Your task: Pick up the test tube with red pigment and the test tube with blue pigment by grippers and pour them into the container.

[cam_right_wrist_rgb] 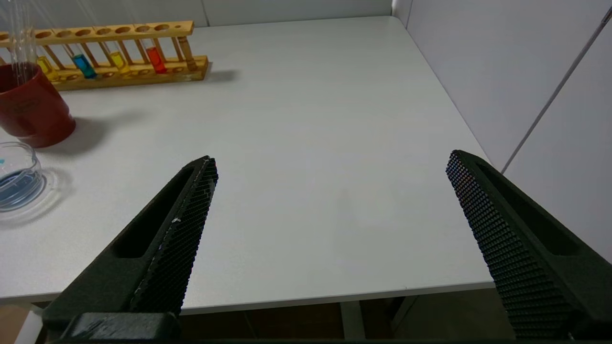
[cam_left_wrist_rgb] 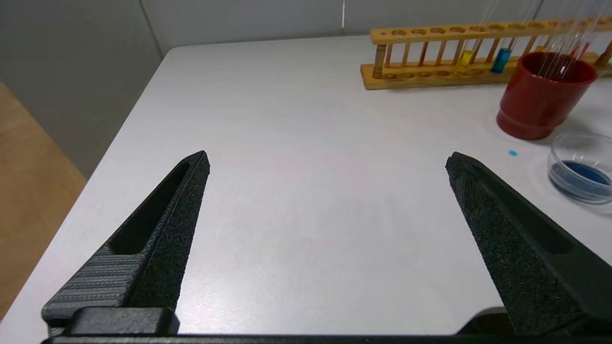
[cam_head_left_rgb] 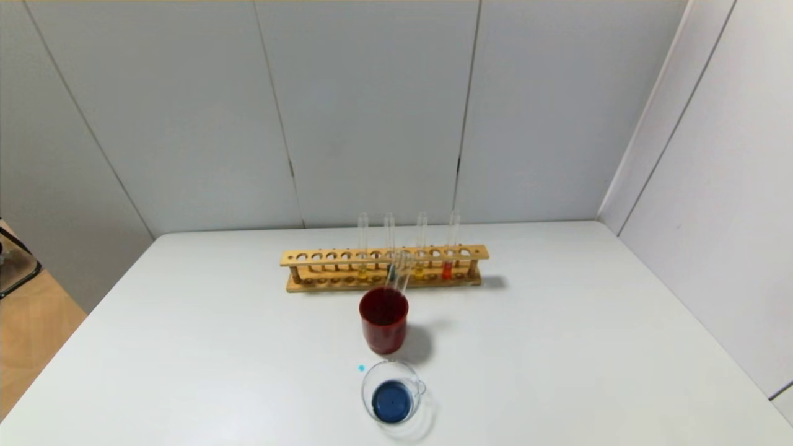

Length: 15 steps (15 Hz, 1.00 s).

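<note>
While neither arm is seen in the head view, both claws are shown by their own wrist cameras. The left claw (cam_left_wrist_rgb: 327,160) is held above the left part of the table (cam_left_wrist_rgb: 296,157) with its fingers (cam_left_wrist_rgb: 165,224) spread wide apart and nothing between them. The right claw (cam_right_wrist_rgb: 330,160) is held over the table's near right edge, its fingers (cam_right_wrist_rgb: 507,239) likewise wide apart and empty.

Well ahead of the left claw and off to its right, a wooden rack (cam_head_left_rgb: 384,267) is seen standing across the table. The blue tube (cam_left_wrist_rgb: 501,60) is held upright in the rack, with a yellow tube (cam_left_wrist_rgb: 466,58) just beside it. From the right claw, the rack lies far ahead and to the left, and the red tube (cam_right_wrist_rgb: 156,59) is seen upright in it near the rack's right end, with another yellow tube (cam_right_wrist_rgb: 117,61) between it and the blue tube.

A red cup (cam_head_left_rgb: 384,320) with empty glass tubes leaning in it is placed just in front of the rack. The container (cam_head_left_rgb: 393,392) is set nearer still, between the two claws, apart from both, and blue liquid is already held in it. A small blue spot (cam_head_left_rgb: 361,368) is seen on the table beside it.
</note>
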{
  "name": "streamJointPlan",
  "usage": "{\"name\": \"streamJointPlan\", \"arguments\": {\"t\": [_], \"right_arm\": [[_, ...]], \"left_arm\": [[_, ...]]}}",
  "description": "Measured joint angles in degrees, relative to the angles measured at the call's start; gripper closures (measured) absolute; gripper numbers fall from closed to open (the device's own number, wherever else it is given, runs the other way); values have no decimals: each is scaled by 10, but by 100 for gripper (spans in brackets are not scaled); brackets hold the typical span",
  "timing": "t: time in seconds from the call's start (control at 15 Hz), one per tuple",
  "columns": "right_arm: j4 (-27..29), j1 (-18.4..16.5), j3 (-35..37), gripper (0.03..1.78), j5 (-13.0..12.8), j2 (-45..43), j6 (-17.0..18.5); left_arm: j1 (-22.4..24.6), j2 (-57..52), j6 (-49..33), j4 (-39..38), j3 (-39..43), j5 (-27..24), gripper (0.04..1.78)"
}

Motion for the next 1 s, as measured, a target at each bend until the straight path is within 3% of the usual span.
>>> {"name": "streamJointPlan", "arguments": {"t": [1.0], "right_arm": [[-1, 0, 0, 6, 1, 0, -1]], "left_arm": [[0, 0, -20, -20, 7, -2, 7]]}}
